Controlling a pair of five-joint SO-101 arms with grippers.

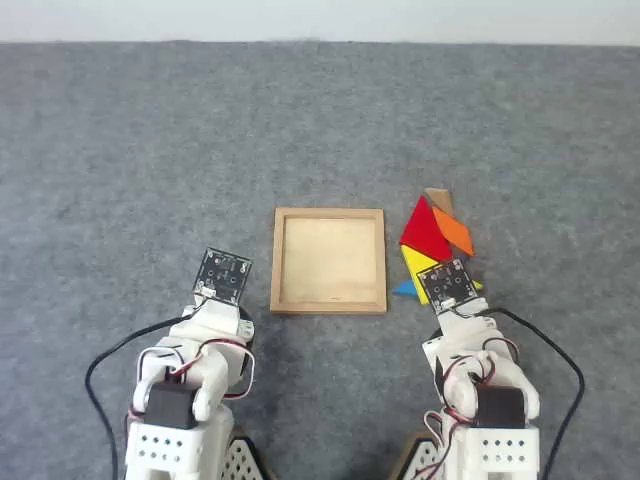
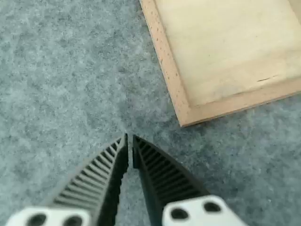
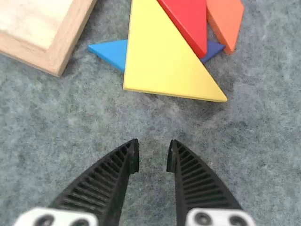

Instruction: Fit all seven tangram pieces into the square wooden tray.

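The pale square tray [image 1: 277,260] has a raised rim; at its 3 o'clock a red triangle [image 1: 424,232] overlaps a yellow triangle [image 1: 416,260]. The left jaws are together, the right jaws apart.

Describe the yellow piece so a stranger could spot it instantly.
Start at the square wooden tray. Right of it lies a cluster of coloured pieces; the yellow triangle is at its near end, just ahead of the right tool. It is the only yellow piece, tucked under the red triangle and over a blue piece.
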